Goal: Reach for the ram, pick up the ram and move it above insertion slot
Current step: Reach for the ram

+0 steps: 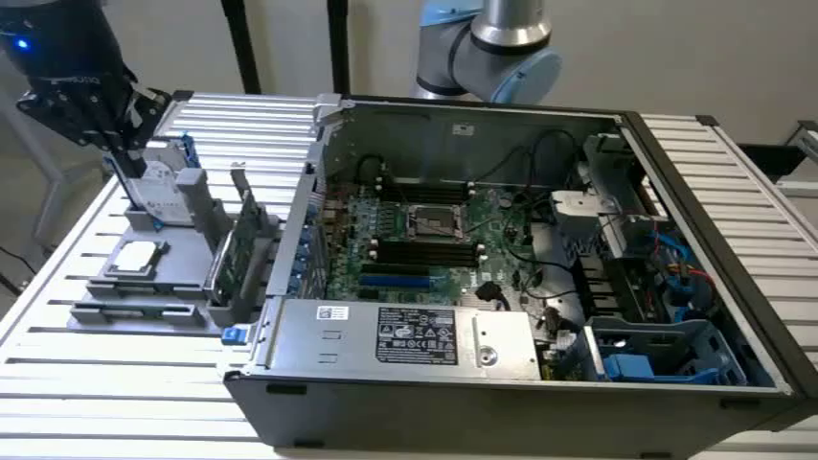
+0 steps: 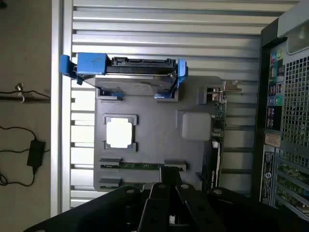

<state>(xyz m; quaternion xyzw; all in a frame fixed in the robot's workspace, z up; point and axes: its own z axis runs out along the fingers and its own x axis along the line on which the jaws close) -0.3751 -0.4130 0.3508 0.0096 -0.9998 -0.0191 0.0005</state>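
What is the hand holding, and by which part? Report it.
Nothing. The hand is shut on nothing, and the ram lies in the tray, apart from the hand.

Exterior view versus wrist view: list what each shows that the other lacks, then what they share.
Exterior view adds: the inside of the open dark computer case, with its green motherboard, the silver labelled power supply box and the arm's grey-and-blue joint.
Wrist view adds: a black power adapter with its cable on the floor, and the case's perforated rear panel.
Shared: the grey parts tray, the silver hard drive with blue rails, the long thin green ram stick and the black gripper, shut.
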